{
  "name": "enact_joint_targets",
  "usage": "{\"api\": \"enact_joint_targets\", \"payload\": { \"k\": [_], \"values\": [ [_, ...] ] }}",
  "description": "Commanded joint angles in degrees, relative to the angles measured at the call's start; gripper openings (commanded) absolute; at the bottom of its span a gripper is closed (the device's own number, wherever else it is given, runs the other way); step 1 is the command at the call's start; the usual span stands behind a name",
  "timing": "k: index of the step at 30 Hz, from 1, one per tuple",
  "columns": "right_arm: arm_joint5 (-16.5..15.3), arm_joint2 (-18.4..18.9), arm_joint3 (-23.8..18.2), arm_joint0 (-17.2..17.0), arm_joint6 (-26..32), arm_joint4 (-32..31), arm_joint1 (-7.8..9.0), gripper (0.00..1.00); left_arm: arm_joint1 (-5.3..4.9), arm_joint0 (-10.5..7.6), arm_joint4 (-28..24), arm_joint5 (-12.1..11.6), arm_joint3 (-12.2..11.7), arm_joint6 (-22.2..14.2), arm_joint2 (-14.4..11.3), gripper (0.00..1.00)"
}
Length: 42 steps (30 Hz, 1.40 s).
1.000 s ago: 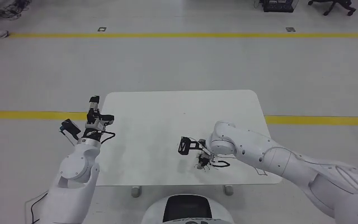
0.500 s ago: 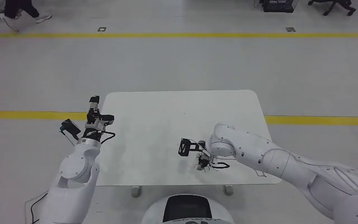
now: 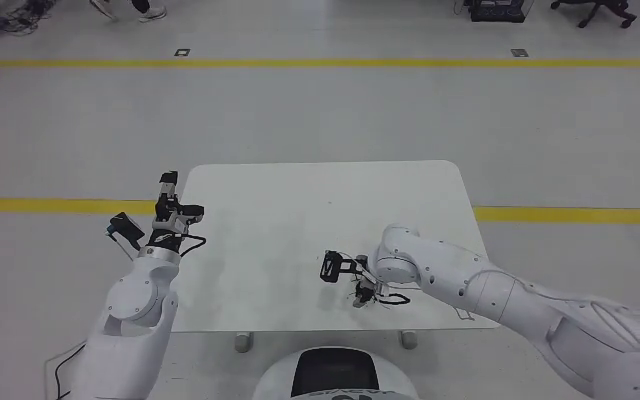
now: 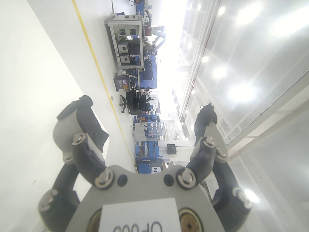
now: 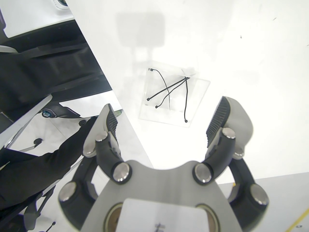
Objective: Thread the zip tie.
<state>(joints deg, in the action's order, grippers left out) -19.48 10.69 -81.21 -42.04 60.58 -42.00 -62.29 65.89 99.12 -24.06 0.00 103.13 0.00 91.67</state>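
Zip ties [image 5: 186, 102] in clear tray [image 5: 199, 97] — white table [image 3: 300, 200], yellow-lined floor [image 3: 320, 100].

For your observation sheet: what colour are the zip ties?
The zip ties are black, clearest in the right wrist view.

Left arm [image 3: 135, 300]: stands off left side of table [image 3: 300, 200], forearm angled up toward table's far-left corner. Left gripper [image 3: 172, 200]: at table's left edge, pointed up and away from tabletop, jaws spread wide, black-padded fingers [image 4: 83, 119] holding nothing.

Right arm [image 3: 470, 285]: comes in from table's near-right corner, elbow bent, forearm lying low along table's near edge. Right gripper [image 3: 332, 266]: above tabletop, near middle of near edge, aimed down at surface, jaws wide apart, ribbed pads [image 5: 216, 117] facing each other, nothing gripped.
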Motion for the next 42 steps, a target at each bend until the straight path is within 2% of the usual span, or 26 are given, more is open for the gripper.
{"api": "enact_joint_targets", "payload": {
  "k": [1, 2, 6, 7, 8, 15, 30, 42],
  "values": [
    [0.0, 0.1, 0.1, -0.1, -0.1, 0.0, 0.00, 0.94, 0.00, 0.00, 0.0, 0.0, 0.0, 0.0, 0.0, 1.00],
    [0.0, 0.2, 0.1, -0.2, -0.1, 0.0, 0.02, 0.93, 0.00, 0.00, 0.0, 0.0, 0.0, 0.0, 0.0, 1.00],
    [0.0, 0.4, 0.3, -0.3, -0.1, 0.0, 0.16, 0.75, 0.00, 0.00, 0.0, 0.0, 0.0, 0.0, 0.0, 1.00],
    [0.0, 0.4, 0.3, -0.4, -0.1, 0.0, 0.18, 0.59, 0.00, 0.00, 0.0, 0.0, 0.0, 0.0, 0.0, 1.00],
    [0.0, 0.4, 0.3, -0.4, -0.1, 0.1, 0.20, 0.50, 0.00, 0.00, 0.0, 0.0, 0.0, 0.0, 0.0, 1.00],
    [0.0, 0.2, 0.9, -0.8, -0.3, -0.1, 0.17, 0.43, 0.00, 0.00, 0.0, 0.0, 0.0, 0.0, 0.0, 1.00],
    [0.0, -0.9, 4.2, -0.8, -2.2, 0.1, -1.13, 0.29, 0.00, 0.00, 0.0, 0.0, 0.0, 0.0, 0.0, 1.00],
    [0.0, -0.9, 7.4, -1.6, -1.1, -0.2, -3.19, 0.24, 0.00, 0.00, 0.0, 0.0, 0.0, 0.0, 0.0, 1.00]
  ]
}}
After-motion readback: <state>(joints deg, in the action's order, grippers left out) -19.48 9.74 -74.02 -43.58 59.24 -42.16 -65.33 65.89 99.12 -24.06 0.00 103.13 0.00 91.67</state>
